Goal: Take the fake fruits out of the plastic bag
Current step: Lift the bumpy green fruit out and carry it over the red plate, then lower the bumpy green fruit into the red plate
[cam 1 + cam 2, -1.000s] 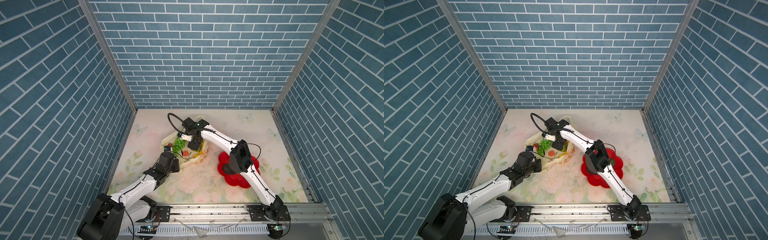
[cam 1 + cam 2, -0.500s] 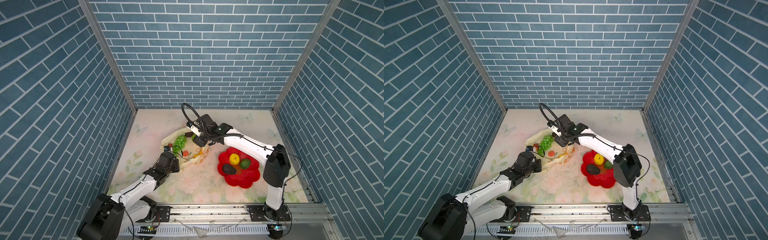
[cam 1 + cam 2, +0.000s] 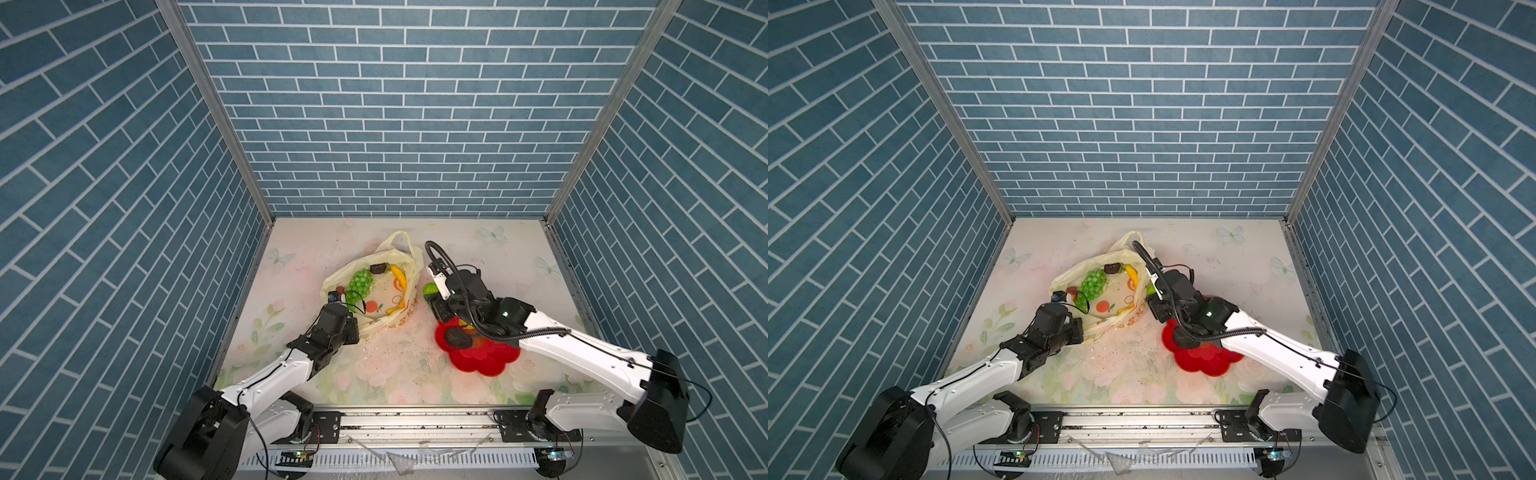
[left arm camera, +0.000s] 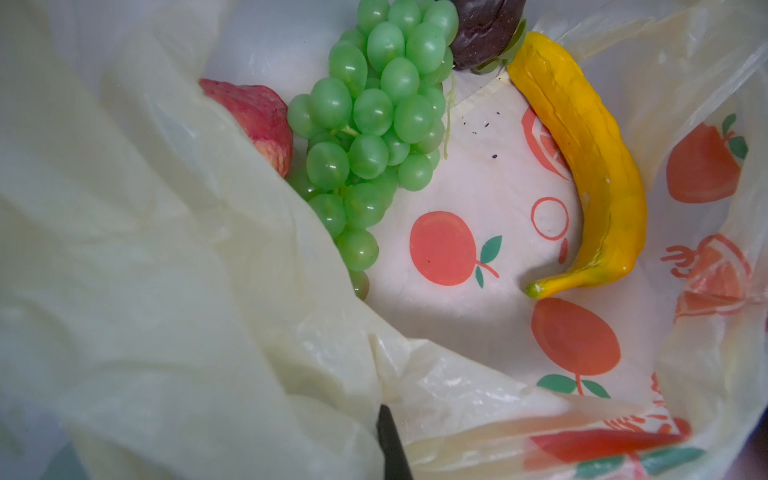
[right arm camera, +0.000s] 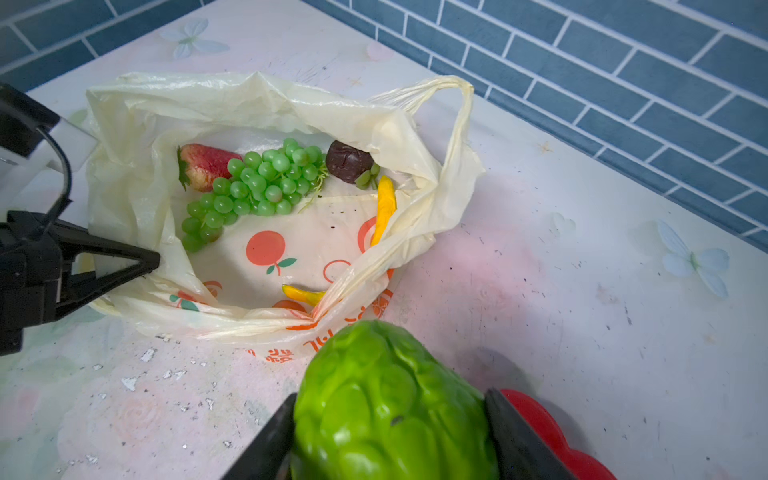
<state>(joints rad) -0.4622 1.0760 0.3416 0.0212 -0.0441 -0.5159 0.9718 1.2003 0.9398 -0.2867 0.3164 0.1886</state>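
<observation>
Plastic bag rim pinched, left fingers; right fingers clamp green fruit outside.

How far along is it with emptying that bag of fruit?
Done: a dark fruit lies on the red plate; the right arm hides the rest of it. In hand: the right gripper holds a green fruit beside the plate, while the left gripper pinches the edge of the bag. Left inside: grapes, banana, strawberry, another dark fruit.

Even bright light, wrist foregrounds blurred

Blue brick walls, pale floral tabletop, seemingly speckled
</observation>
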